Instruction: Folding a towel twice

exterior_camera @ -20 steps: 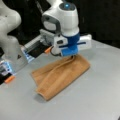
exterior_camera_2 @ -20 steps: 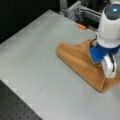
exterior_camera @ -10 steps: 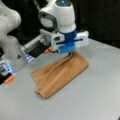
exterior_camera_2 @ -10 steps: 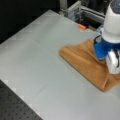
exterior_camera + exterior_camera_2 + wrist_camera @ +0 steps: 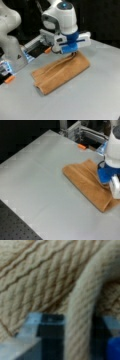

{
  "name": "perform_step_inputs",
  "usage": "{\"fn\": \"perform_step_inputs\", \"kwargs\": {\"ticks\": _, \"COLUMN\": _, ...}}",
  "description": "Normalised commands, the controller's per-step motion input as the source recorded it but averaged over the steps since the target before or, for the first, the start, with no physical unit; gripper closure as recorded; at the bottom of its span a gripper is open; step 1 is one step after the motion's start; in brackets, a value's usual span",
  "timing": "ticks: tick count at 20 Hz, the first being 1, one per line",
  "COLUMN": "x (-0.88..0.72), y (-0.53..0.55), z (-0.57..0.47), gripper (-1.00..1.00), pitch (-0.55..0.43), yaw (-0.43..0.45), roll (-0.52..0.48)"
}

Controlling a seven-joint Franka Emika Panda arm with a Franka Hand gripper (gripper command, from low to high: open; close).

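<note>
The towel (image 5: 61, 72) lies on the worktop (image 5: 37, 177) as a long doubled strip, so I judge one fold made, the second still open. My end effector (image 5: 72, 53) pinches its raised edge.

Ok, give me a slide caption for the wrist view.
Close-up from the wrist: a raised fold of the towel runs between the gripper jaws, ribbed cloth filling the frame.

The grey table (image 5: 45, 175) carries the towel (image 5: 61, 72) (folded, lying flat).
</note>
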Motion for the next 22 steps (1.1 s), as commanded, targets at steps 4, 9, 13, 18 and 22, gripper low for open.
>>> {"fn": "perform_step_inputs", "kwargs": {"ticks": 4, "x": -0.1, "y": 0.18, "z": -0.19, "gripper": 1.0, "pitch": -0.093, "yaw": -0.257, "roll": 0.131}}
{"fn": "perform_step_inputs", "kwargs": {"ticks": 9, "x": -0.19, "y": 0.18, "z": -0.19, "gripper": 1.0, "pitch": -0.094, "yaw": -0.262, "roll": 0.135}}
{"fn": "perform_step_inputs", "kwargs": {"ticks": 13, "x": -0.31, "y": 0.2, "z": -0.25, "gripper": 1.0, "pitch": -0.124, "yaw": -0.292, "roll": 0.137}}
{"fn": "perform_step_inputs", "kwargs": {"ticks": 18, "x": -0.39, "y": 0.13, "z": -0.25, "gripper": 1.0, "pitch": -0.141, "yaw": -0.286, "roll": 0.125}}
{"fn": "perform_step_inputs", "kwargs": {"ticks": 22, "x": -0.48, "y": 0.06, "z": -0.26, "gripper": -1.0, "pitch": -0.167, "yaw": -0.227, "roll": 0.118}}
